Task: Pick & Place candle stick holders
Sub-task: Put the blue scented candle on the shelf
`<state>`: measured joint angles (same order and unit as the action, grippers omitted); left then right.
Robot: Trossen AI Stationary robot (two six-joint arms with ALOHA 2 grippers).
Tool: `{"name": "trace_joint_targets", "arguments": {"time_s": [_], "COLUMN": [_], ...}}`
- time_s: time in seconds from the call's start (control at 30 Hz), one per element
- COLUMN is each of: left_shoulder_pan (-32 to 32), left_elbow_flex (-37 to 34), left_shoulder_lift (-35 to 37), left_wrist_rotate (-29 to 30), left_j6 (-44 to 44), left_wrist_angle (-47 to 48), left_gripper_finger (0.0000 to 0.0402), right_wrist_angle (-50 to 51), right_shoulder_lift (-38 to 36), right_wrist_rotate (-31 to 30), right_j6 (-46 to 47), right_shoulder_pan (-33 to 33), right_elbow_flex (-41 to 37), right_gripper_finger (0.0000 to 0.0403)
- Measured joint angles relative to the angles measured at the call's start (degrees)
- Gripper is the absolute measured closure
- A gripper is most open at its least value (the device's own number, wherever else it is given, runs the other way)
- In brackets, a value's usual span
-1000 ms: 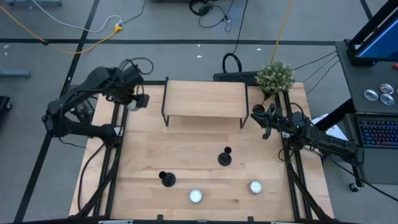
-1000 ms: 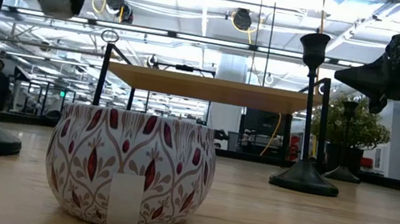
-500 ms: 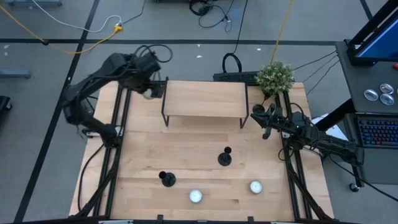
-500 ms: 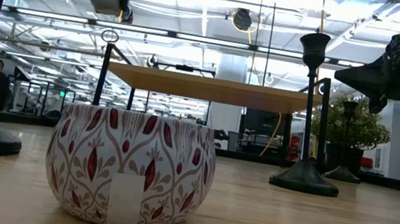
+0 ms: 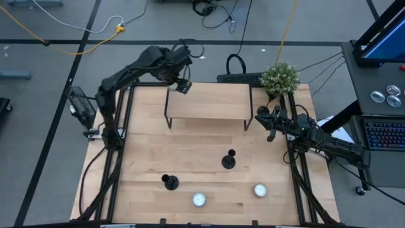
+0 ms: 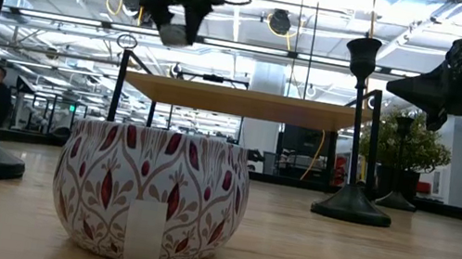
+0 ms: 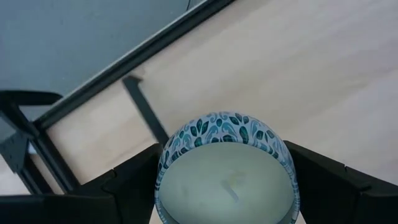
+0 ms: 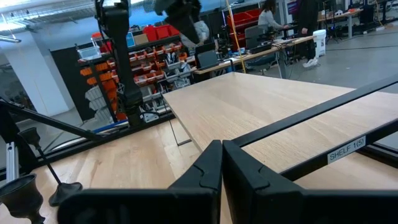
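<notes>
Tool on the left arm (image 5: 181,87): spread wide around a teal-leafed candle tin (image 7: 224,134), gripping its round wall from both sides, up over the back left corner of the raised shelf (image 5: 209,104). Carries a tin, then, not one of the candle stick holders.

Tool on the right arm (image 8: 222,146): pinched fully together, holding nothing, parked off the shelf's right end.

Holders untouched down on the bench (image 5: 145,152): one (image 5: 229,159) right of centre, one (image 5: 169,182) nearer the front left. Two more tins (image 5: 199,200) (image 5: 259,190) along the front edge.

To do this step well:
- Bring the tin further in over the shelf board before lowering; sits close to the edge now, and a drop there could tip it off.
- Hold it level on the way down, wax side up.
- Lower until the base meets the board, and only then spread wider.
- Lift straight up afterwards so the fingers do not drag the wall sideways.
- Stay well clear of the shelf's dark frame legs.
</notes>
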<state>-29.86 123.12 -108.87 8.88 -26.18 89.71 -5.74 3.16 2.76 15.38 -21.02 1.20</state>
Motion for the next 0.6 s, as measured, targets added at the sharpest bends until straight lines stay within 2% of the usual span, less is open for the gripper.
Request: {"name": "trace_joint_targets", "arguments": {"time_s": [0.17,0.6], "left_shoulder_pan": [-0.5,-4.1], "left_elbow_flex": [2.7,2.8], "left_shoulder_lift": [-4.5,-9.7], "left_wrist_rotate": [0.2,0.3], "left_j6": [2.1,4.2], "left_wrist_angle": [0.0,-1.3], "left_gripper_finger": [0.01,0.0091], "right_wrist_angle": [0.0,0.1], "right_shoulder_lift": [0.0,0.0], "right_wrist_rotate": [0.0,0.0], "right_j6": [0.0,0.0], "right_shoulder_pan": [0.0,0.0], "right_elbow_flex": [0.0,0.0], "right_gripper_finger": [0.0399,0.0399]}}
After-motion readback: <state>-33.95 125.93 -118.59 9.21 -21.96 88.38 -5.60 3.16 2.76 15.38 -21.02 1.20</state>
